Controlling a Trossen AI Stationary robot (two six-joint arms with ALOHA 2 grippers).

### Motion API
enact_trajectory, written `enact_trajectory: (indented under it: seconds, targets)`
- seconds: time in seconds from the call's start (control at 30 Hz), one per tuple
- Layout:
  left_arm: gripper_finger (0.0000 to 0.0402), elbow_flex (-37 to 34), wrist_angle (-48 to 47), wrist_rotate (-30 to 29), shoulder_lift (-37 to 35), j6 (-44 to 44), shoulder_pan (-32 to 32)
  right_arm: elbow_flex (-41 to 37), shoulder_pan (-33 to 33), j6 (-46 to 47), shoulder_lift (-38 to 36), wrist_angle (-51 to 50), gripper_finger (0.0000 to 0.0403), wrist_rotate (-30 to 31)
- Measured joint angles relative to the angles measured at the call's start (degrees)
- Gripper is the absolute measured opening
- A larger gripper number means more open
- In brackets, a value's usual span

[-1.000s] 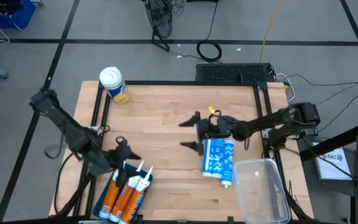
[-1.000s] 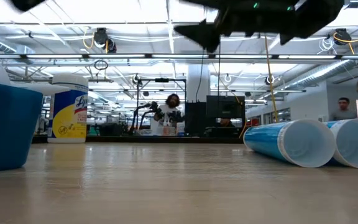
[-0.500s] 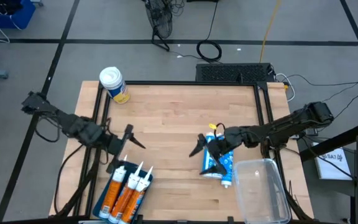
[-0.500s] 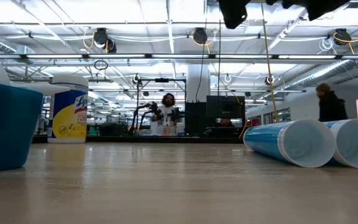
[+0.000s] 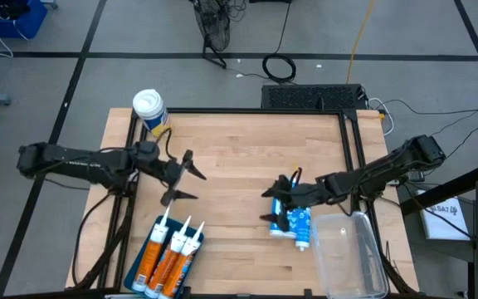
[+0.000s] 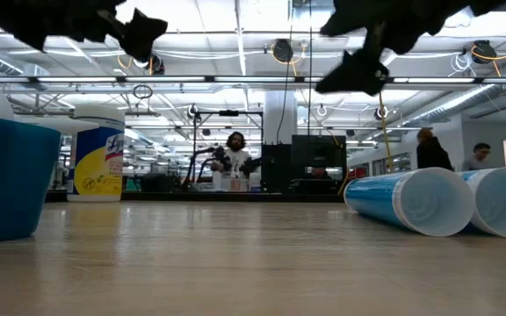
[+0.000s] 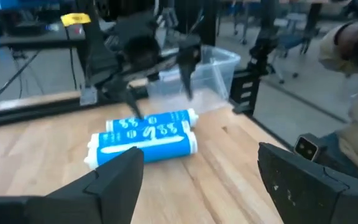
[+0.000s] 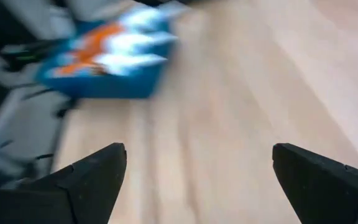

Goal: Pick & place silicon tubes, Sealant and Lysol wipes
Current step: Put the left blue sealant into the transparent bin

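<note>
Two blue-and-white tubes (image 5: 295,221) lie side by side on the wooden table, right of its middle; the low view shows their round ends (image 6: 429,202). My right gripper (image 5: 268,206) hangs open above their left side, well clear of them (image 6: 358,66). My left gripper (image 5: 193,184) stands open over bare table left of the middle, pointing toward the tubes (image 7: 145,140). Three orange tubes with white nozzles (image 5: 168,253) lie in a blue bin (image 6: 7,175) at the near left. The Lysol wipes (image 5: 151,112) stand upright at the far left corner (image 6: 99,162).
A clear plastic container (image 5: 351,253) sits at the table's near right corner, just right of the blue tubes. The black table frame (image 5: 131,141) runs along the edges. The table's middle and far half are bare wood. People move in the room beyond the table.
My left gripper has swung away from above the blue bin, toward the table's far edge and middle, rolling so that it points at the right side. My right gripper has drawn back from the table's middle toward the near right, over the blue tubes. No object has moved.
</note>
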Motion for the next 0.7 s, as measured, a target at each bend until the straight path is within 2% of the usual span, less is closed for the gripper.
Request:
enact_trajectory:
  seconds: [0.1,0.17,0.3,0.4,0.57,0.7]
  targets:
    - [0.0315,-4.09,8.01,5.55,-0.02,-1.26,5.66,3.72,-0.02,8.53,0.40,-11.74,0.0380,5.25]
    - [0.0319,-7.01,12.94,6.04,-0.02,-2.72,8.94,6.33,-0.07,13.73,0.97,-19.87,0.0380,7.07]
    - [0.0325,-12.72,20.04,6.01,0.00,-4.98,14.21,11.35,-1.57,24.77,3.60,-34.72,0.0380,6.37]
    - [0.0324,-15.98,23.93,5.99,0.00,-6.00,16.54,14.01,-2.83,30.54,6.89,-41.73,0.0380,2.47]
    - [0.0314,-17.68,27.32,5.97,0.00,-6.10,18.44,17.84,-4.80,36.79,13.11,-41.98,0.0380,-8.62]
    - [0.0310,-17.68,28.49,5.80,-0.02,-7.04,19.14,19.89,-5.08,41.02,17.69,-44.23,0.0380,-12.71]
